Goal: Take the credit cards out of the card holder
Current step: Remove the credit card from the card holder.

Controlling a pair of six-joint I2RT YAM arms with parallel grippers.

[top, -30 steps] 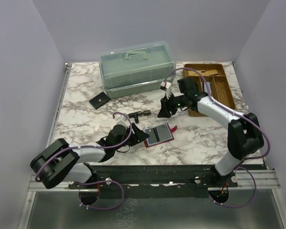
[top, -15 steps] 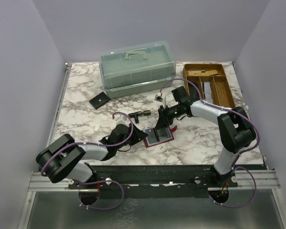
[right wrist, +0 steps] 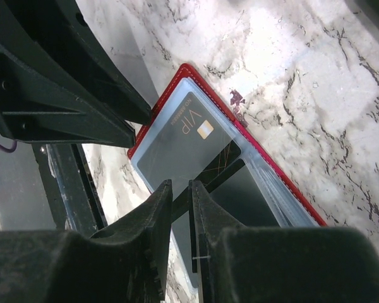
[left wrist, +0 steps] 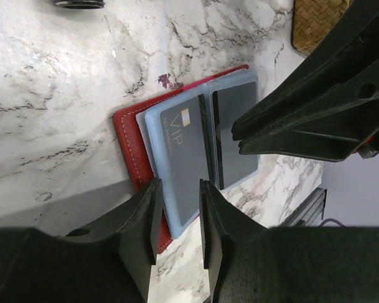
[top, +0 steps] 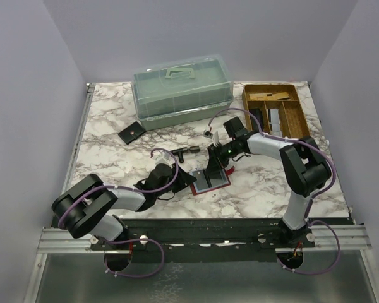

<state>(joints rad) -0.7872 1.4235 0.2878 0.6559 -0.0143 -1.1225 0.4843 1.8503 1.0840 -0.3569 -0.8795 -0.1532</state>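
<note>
Both pincers crowding the card holder, cards not out yet

From overhead, the red card holder (top: pixel 210 180) lies mid-table, with the left gripper (top: pixel 191 180) at its 9 o'clock and the right gripper (top: pixel 213 165) at 12. The wrist cams best show the credit cards (left wrist: pixel 180 151) tucked in clear sleeves (right wrist: pixel 265 173). Each pincer's nearly together at a sleeve edge; can't tell if either actually pinches.

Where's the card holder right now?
Top view: the card holder lies open on the table, centre-front, between the left gripper and right gripper.
</note>
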